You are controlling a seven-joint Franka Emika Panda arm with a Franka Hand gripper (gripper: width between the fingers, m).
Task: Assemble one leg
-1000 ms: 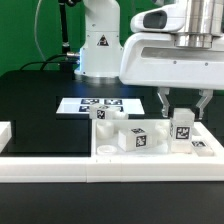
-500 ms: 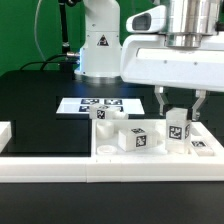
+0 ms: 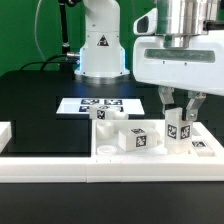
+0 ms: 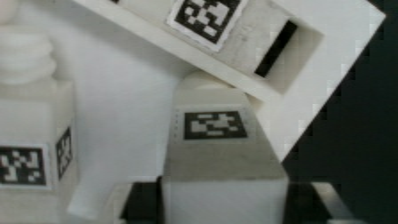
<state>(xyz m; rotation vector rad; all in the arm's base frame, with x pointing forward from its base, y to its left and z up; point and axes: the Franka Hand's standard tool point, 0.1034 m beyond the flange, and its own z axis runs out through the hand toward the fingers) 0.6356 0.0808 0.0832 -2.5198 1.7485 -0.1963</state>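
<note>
Exterior view, left to right: marker board (image 3: 97, 104), flat on black tabletop (image 3: 40, 110). Panel (image 3: 150, 158), white, raised sockets. Leg (image 3: 179, 127): white squarish block, black-and-white tag facing out, upright over panel's right end, pinched in claw (image 3: 182, 116).

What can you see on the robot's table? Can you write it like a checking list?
Surface: black tabletop with a raised white rim set back from its near edge.
Job's things: small white plastic leg block with square tags, upright between the fingers; large flat white panel with corner sockets under it; one more tagged white block lying on the panel, another lying behind it.
Clutter: nothing seen.
Grippers: two-finger gripper, shut on the leg.
Cables: dark cable hanging behind the table.
Surroundings: thin flat white marker board lying on the table, white robot base, green backdrop.
</note>
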